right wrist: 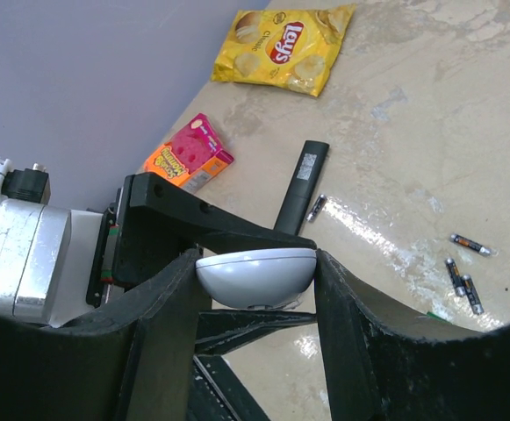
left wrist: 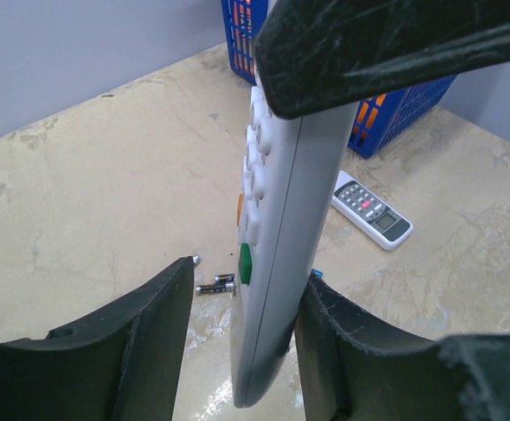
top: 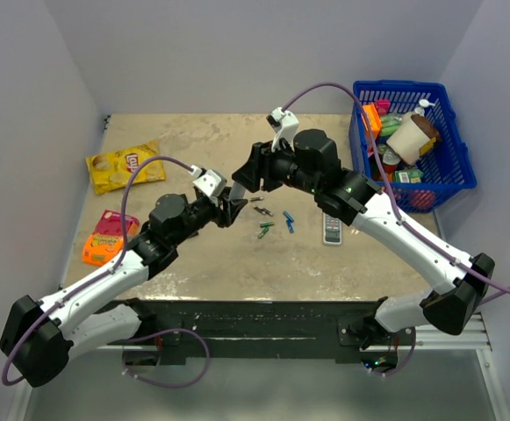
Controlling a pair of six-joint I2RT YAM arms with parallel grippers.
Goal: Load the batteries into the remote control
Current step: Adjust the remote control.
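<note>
Remote control point(right wrist: 255, 274): pinched in right end effector point(right wrist: 256, 263). Left end effector point(left wrist: 250, 272): spread loosely around the remote control.

green cells point(top: 266, 230) and a grey remote point(top: 333, 230) block the table's point(top: 351, 267) middle.

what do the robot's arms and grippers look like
left arm and right arm: white links, black joints, a purple cable looping along each. left gripper and right gripper: two black scuffed fingers, white camera on each wrist
</note>
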